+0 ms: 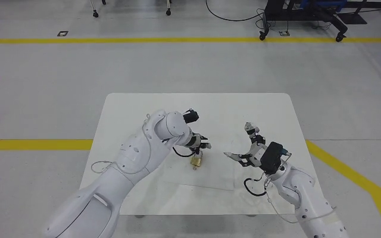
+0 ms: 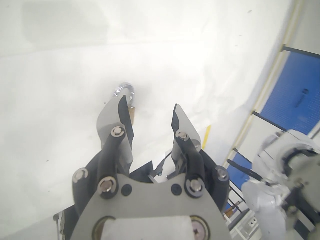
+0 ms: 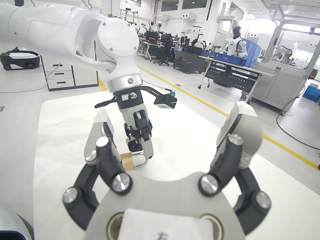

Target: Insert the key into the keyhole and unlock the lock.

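Note:
A small padlock with a brass body (image 1: pixel 195 160) and a silver shackle lies on the white table (image 1: pixel 149 119), near the middle. My left gripper (image 1: pixel 200 144) hangs just above it, open. In the left wrist view the padlock (image 2: pixel 132 113) sits beside and partly behind one finger (image 2: pixel 123 112), with its shackle (image 2: pixel 123 89) beyond the fingertip and nothing between the pads. My right gripper (image 1: pixel 240 143) hovers to the right of the lock, spread wide open and holding nothing. The right wrist view shows the padlock (image 3: pixel 127 162) under the left gripper (image 3: pixel 140 148), past my right gripper (image 3: pixel 170 121).
A faint clear sheet (image 1: pixel 208 178) lies flat on the table under and in front of the lock. The table's front edge (image 1: pixel 196 214) runs close to both arms. Bare tabletop stretches toward the back (image 1: pixel 196 107). Yellow floor lines (image 1: pixel 41 144) flank the table.

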